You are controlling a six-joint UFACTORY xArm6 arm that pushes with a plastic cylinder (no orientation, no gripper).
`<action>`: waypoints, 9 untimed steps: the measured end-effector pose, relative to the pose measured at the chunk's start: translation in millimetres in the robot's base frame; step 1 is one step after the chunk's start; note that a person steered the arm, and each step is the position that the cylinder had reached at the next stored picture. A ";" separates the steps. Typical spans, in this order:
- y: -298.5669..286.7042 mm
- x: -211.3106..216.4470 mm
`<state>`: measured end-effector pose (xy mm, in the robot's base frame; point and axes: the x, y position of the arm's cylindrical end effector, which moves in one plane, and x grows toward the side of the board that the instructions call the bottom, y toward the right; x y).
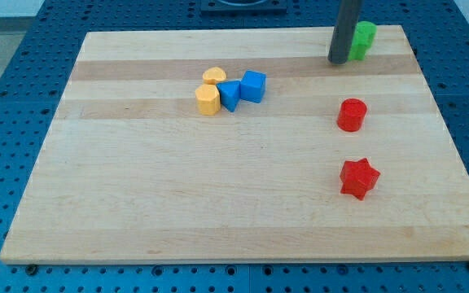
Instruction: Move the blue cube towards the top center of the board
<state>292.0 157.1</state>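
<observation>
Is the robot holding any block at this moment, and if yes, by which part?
Nothing is held. My tip rests on the board beside the green blocks, far to the right of the blue cube.

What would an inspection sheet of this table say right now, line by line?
Surface: wooden board on blue perforated table.
Job's things: blue cube, above centre, touching a second blue block.
Clutter: two yellow blocks at the view's left of that cluster; two green blocks; red cylinder; red star.
Grippers: none; my tip rests beside the green blocks, far right of the blue cube.
Cables: nothing seen.
Surroundings: a dark fixture behind the board's top edge; a red object at the view's right edge.
</observation>
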 end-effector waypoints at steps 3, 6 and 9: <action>-84.0 92.7; -147.9 100.0; -134.7 45.5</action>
<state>337.5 22.4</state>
